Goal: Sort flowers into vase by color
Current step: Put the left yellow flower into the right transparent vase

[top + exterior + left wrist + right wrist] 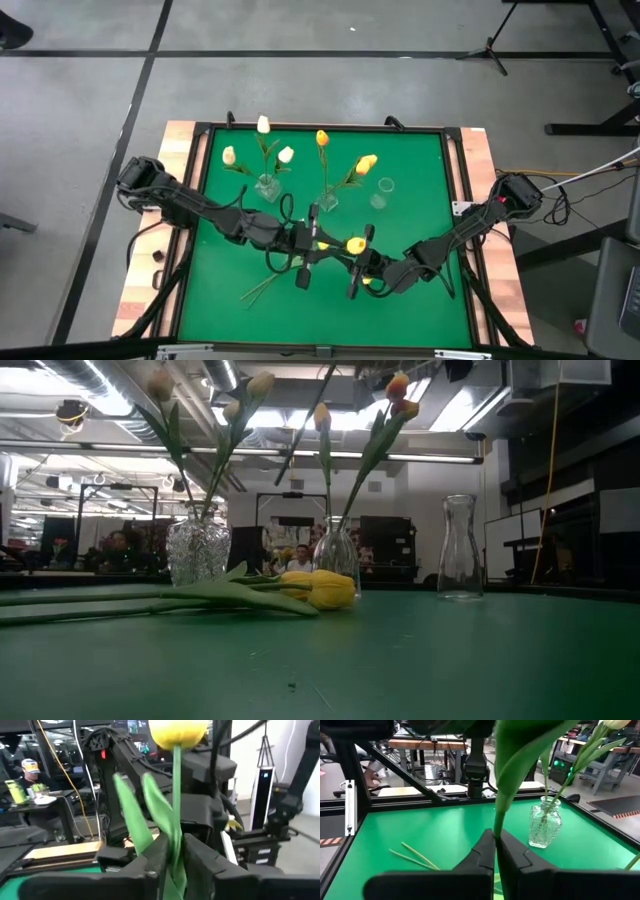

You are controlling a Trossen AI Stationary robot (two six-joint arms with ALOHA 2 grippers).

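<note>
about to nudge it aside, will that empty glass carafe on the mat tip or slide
The empty glass carafe is tall with a narrow neck, so a high push would probably tip it. It looks light and smooth, so a low push may slide it on the green mat.
</note>
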